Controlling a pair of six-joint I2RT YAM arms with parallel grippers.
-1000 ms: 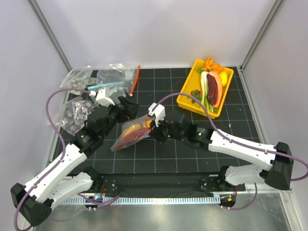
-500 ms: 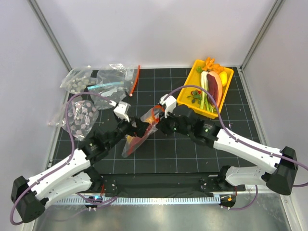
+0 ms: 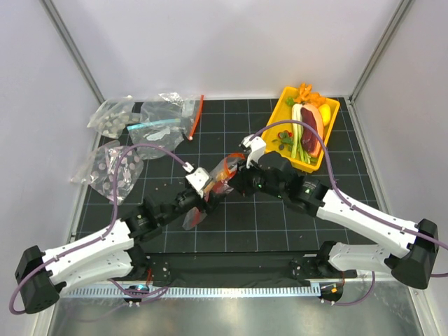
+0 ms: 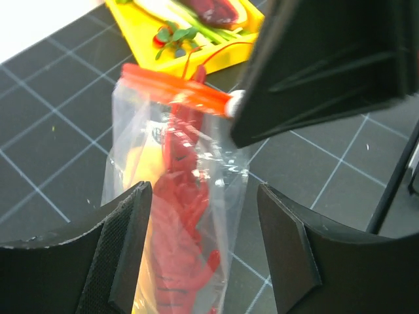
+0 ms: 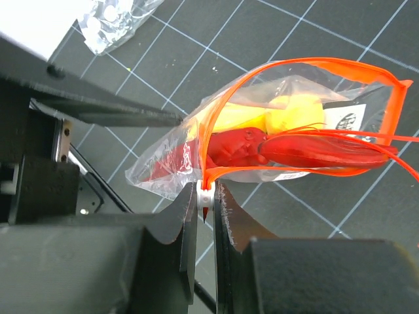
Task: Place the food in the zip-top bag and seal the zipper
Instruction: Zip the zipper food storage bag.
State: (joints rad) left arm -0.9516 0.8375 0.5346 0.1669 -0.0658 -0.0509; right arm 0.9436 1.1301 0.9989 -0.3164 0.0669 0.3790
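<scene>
Here, right jaws pinch the zip-top bag's zipper

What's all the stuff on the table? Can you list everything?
zip-top bag: one, clear, mid-table, held up
zipper: one, red-orange, bag mouth, open
lobster: one, red, inside the bag
fruit piece: one, yellow, in the bag too
tray: one, yellow, far right
slab: one, dark red-purple, in the tray
leek: one, white-green, in the tray
spare bags: several, clear, far left
table: one, black with a grid
left gripper: one, black, open astride the bag
right gripper: one, black, pinching the zipper's end
</scene>
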